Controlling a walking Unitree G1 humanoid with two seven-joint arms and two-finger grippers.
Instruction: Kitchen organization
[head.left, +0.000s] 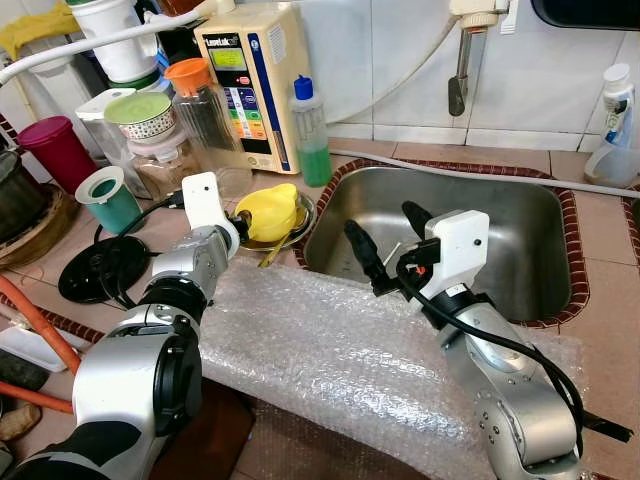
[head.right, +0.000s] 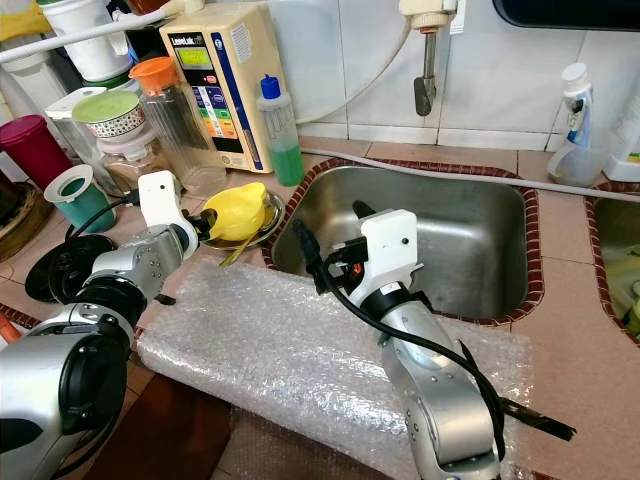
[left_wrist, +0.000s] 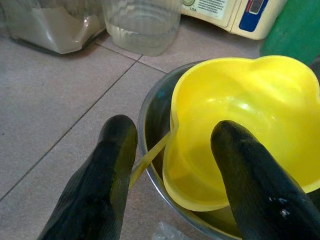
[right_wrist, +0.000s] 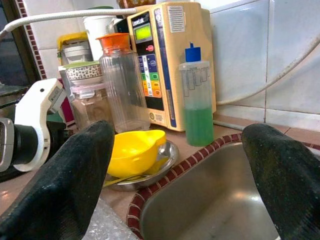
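A yellow plastic bowl (head.left: 270, 212) lies tilted in a shallow steel dish (left_wrist: 150, 112) on the tiled counter, just left of the sink (head.left: 500, 240). A thin yellow utensil (left_wrist: 147, 161) sticks out from under the bowl. My left gripper (left_wrist: 172, 132) is open at the dish's near edge, one finger over the bowl's rim and the other outside the dish above the counter. My right gripper (head.left: 380, 220) hovers open over the sink's left part with nothing between its fingers. In the right wrist view the bowl (right_wrist: 132, 152) lies ahead of it.
A sheet of bubble wrap (head.left: 330, 350) covers the counter's front edge under both arms. Behind the dish stand a green soap bottle (head.left: 310, 135), a water ioniser (head.left: 250, 80) and an orange-lidded jar (head.left: 205, 115). A teal cup (head.left: 108, 198) and black lid (head.left: 100, 268) sit left.
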